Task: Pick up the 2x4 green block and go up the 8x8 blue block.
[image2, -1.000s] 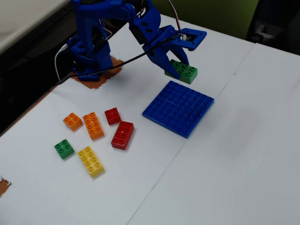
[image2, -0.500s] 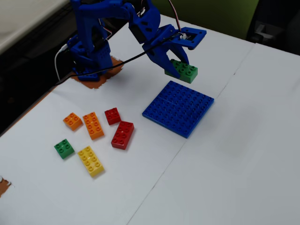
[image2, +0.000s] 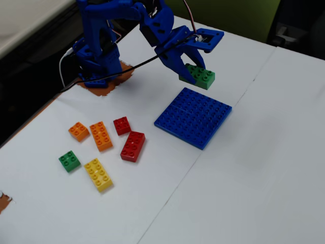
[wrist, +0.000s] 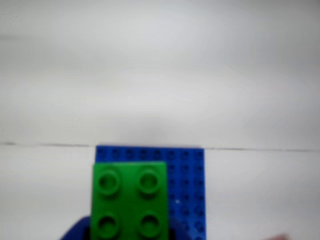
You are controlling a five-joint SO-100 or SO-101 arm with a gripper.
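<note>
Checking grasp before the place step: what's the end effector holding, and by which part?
The end effector holds the 2x4 green block by its arm-side end. The other end sticks out free, raised clear of the 8x8 blue block.

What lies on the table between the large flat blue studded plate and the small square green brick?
In the fixed view, between the blue studded plate and the small green brick lie a long red brick and a long orange brick.

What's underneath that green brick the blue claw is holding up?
In the wrist view, the blue plate lies below the green brick, which hides part of it. The gripper holds the brick clear of the plate.
</note>
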